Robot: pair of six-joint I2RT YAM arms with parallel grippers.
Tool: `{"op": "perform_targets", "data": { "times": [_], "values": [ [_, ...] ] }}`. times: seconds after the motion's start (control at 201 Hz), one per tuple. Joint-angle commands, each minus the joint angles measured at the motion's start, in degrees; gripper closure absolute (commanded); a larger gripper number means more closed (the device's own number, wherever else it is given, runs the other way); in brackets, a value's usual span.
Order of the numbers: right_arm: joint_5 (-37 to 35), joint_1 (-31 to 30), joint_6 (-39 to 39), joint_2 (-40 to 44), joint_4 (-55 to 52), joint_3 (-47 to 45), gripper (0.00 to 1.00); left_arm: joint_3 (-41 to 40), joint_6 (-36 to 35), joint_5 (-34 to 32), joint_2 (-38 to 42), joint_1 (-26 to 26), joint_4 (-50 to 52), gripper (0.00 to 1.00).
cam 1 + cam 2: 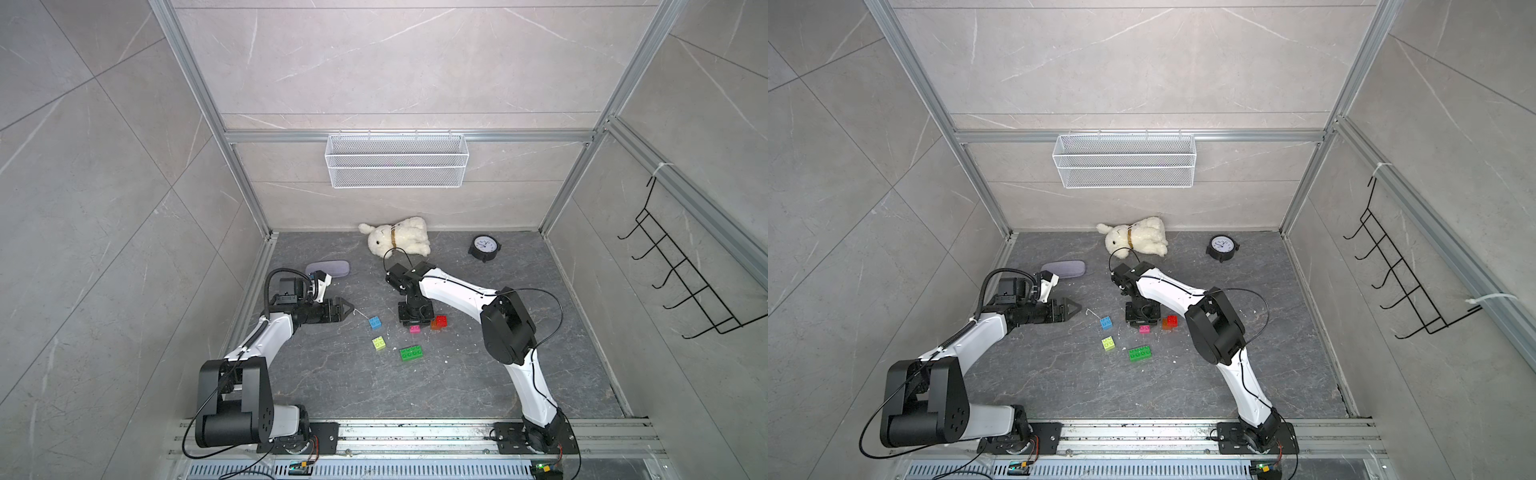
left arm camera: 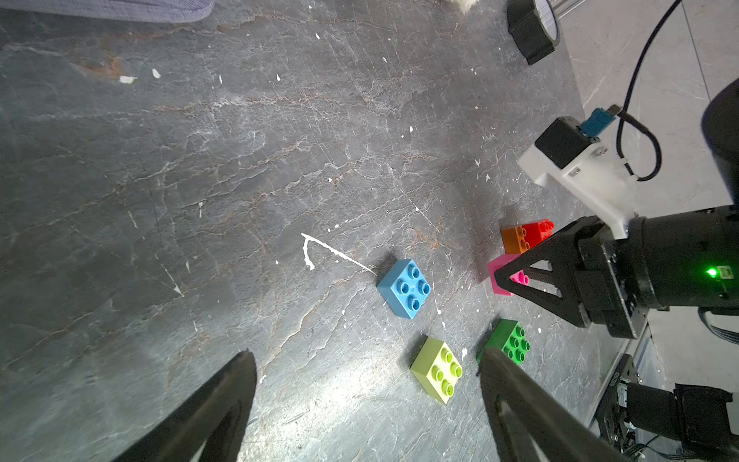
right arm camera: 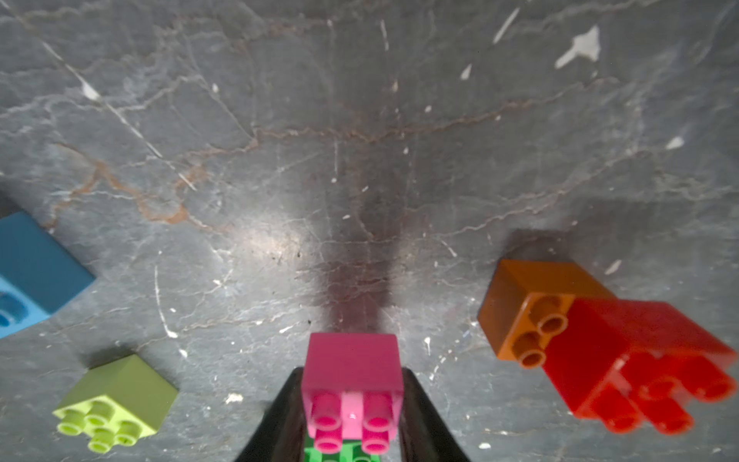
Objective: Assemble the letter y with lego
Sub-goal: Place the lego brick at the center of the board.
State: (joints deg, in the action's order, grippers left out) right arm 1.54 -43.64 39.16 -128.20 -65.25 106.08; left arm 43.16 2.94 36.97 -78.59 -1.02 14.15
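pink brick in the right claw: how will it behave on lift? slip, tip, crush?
Probably rigid: the pink brick looks like hard moulded plastic, so the right claw shouldn't crush it. Its smooth sides might slip, as only the claw's tips would pinch it. Likely light, and blocky enough not to roll.

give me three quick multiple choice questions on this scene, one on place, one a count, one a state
1. Which brick touches the orange brick? A blue brick B green brick C red brick
2. How many bricks are in view? A four B six C eight
3. The right gripper is: A shut on the pink brick B open C out of view
Key: C, red overlaps orange; B, those four plus the yellow-green brick and pink; B, its fingers are opening around the pink brick in the right wrist view.
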Motion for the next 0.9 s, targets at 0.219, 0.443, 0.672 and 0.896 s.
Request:
{"op": "perform_targets", "data": {
  "times": [0.219,0.443,0.672,0.896],
  "values": [
    [1.6,0.1,1.3,-1.4,-0.6,-1.7,0.59,0.3,-1.1,0.8,0.6,-0.2,-0.2,0.1],
    [1.1,0.1,1.3,-0.3,-0.4,-1.7,0.55,0.2,-1.1,0.9,0.5,-0.2,-0.2,0.1],
    [-5.2,1.0,-11.1,9.1,3.6,-2.1,0.5,0.4,-0.9,1.8,-0.2,0.1,-0.4,0.1],
    [0.6,4.4,-52.0,25.1,21.2,-18.7,0.46,0.3,-1.1,1.9,-0.1,0.2,-0.4,0.1]
  ]
}}
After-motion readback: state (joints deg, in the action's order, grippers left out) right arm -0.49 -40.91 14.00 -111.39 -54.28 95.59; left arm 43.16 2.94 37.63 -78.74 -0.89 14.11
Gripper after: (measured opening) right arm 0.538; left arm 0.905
